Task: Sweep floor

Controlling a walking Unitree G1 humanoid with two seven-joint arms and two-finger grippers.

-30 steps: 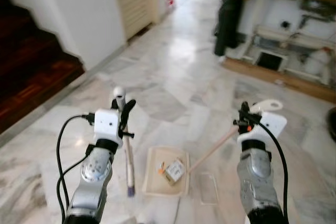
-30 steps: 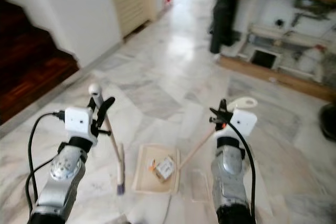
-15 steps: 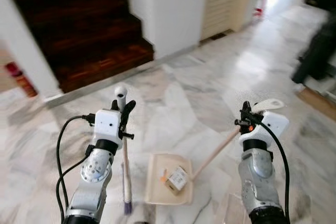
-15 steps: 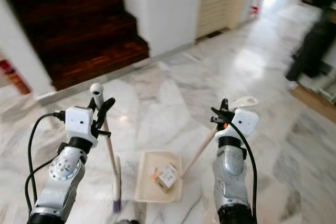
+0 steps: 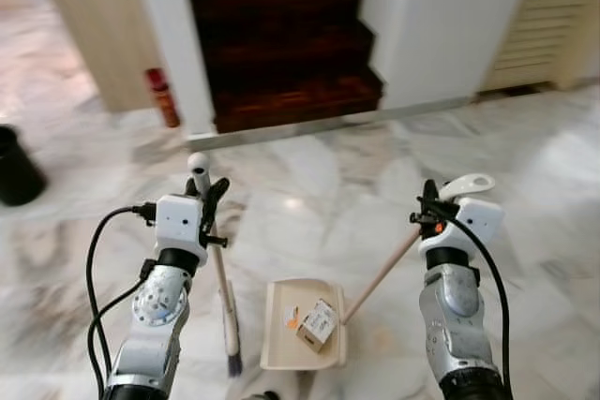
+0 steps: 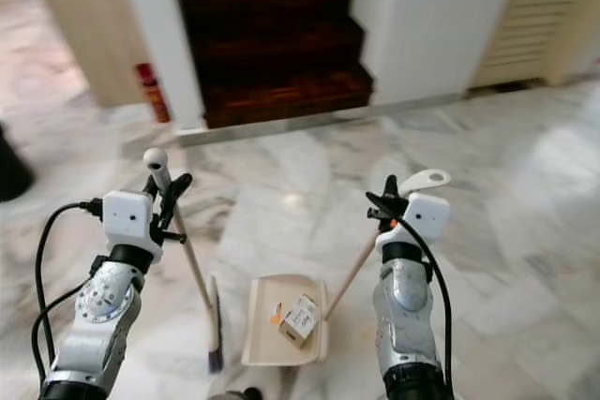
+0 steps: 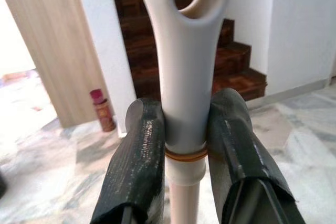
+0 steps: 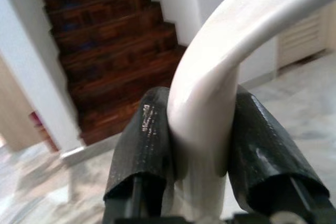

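Our view has swung left since a moment ago: the dark staircase (image 5: 281,35) now lies straight ahead across the marble floor (image 5: 309,185). Our left end effector (image 5: 208,196) is clamped on the broom (image 5: 223,288), bristles down near us. Our right end effector (image 5: 427,213) grips the dustpan (image 5: 302,336) handle; the pan holds a small carton (image 5: 317,321).

I've got the broom (image 5: 223,295) standing near-upright: cream handle with a holed white end cap on top, dark bristles down on the marble floor (image 5: 309,185). Just beside it sits the dustpan (image 5: 281,336), cream tray flat on the floor, its long wooden handle angled up to a white looped grip. A small box (image 5: 317,321) and an orange scrap lie in the tray.
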